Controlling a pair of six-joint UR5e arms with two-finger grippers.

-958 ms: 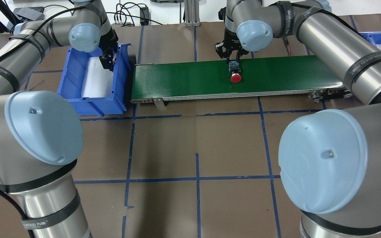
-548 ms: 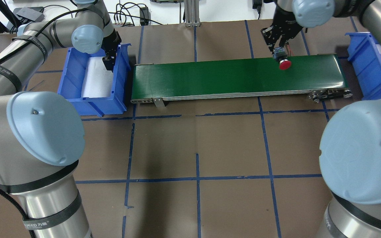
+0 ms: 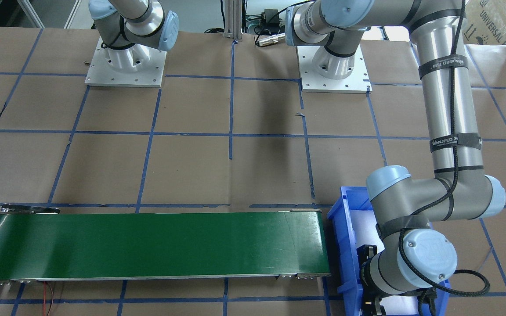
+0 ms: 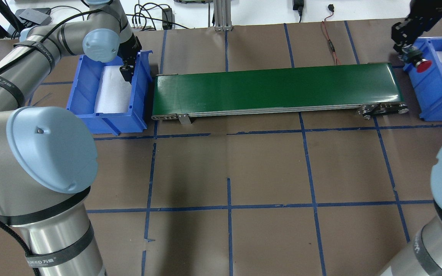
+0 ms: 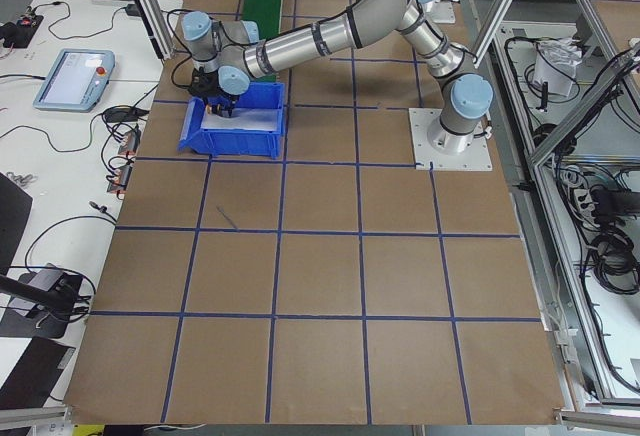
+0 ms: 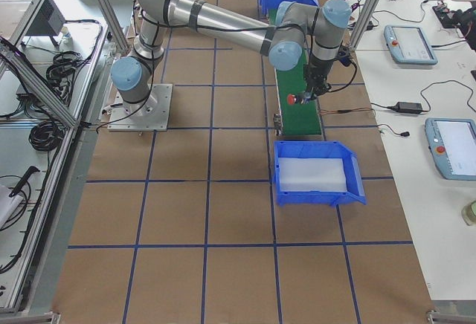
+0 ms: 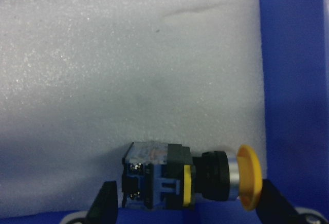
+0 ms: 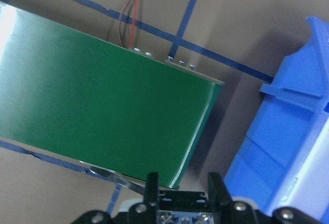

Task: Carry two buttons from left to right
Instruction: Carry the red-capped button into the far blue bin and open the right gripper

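- Left gripper (image 4: 126, 72) is lowered into the left blue bin (image 4: 79, 96), at the wall nearest the conveyor belt (image 4: 274, 90).
- The left wrist camera shows the yellow button (image 7: 187, 179) lying on its side on the white foam pad (image 7: 128, 70) that lines this bin. Its cap points toward the blue wall.
- Left jaws are spread, with one fingertip either side of the yellow button. There is a small gap at the block end. At the cap end the finger may be touching, but the edge of the frame makes this unclear. It is not a grasp.
- Right gripper (image 4: 407, 46) is raised at the belt's far right end, beside the right blue bin (image 4: 432, 101).
- Right jaws are clenched on the grey block of the red button (image 4: 422, 66), and the red mushroom cap sticks out sideways from them.
- In the overhead view the red button sits at the right bin's wall on the belt side. I cannot tell whether it is past the wall or directly over it.
- The belt surface is bare green. It lies on the brown counter (image 4: 267, 168), which is gridded with blue tape, between the two bins.
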